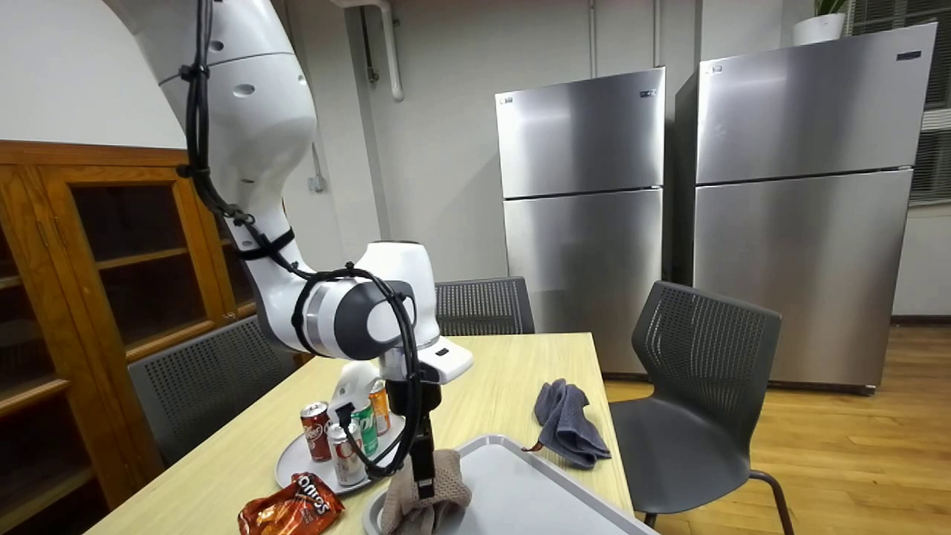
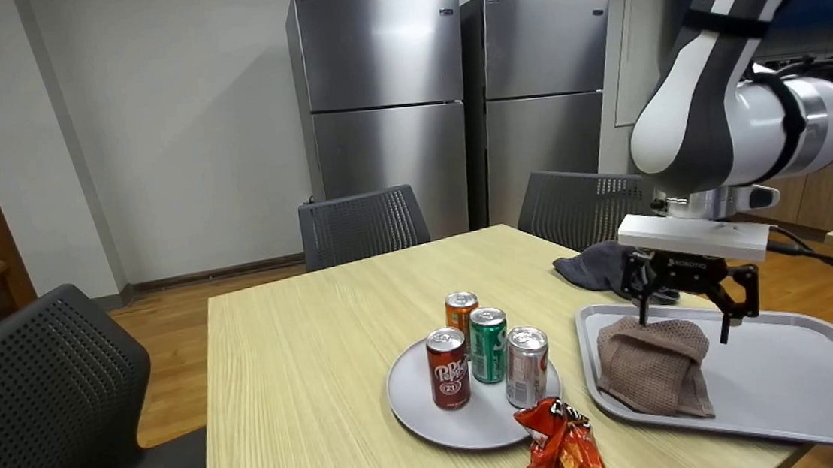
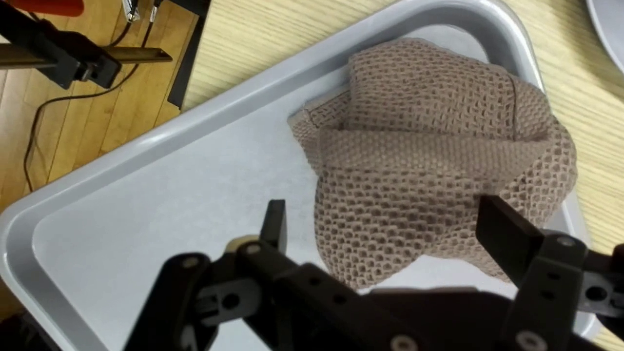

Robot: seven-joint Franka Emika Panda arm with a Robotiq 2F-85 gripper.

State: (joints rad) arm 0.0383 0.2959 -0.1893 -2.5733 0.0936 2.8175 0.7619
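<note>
Jaws marked "Robotiq" hang apart over a brown cloth (image 2: pixel 654 368) on a gray tray (image 2: pixel 789 360), near a can (image 2: pixel 449 371) labeled "Dr Pepper 23" and a bag (image 1: pixel 291 508) reading "oritos."

The white arm (image 1: pixel 245 111) slants down in both exterior views, then bends at the wrist (image 1: pixel 397 267) — the gripper (image 2: pixel 684 330) hangs below it, pointing downward; its jaws stand wide apart — the two dark fingers (image 3: pixel 507 234) well separated at their tips.
</note>
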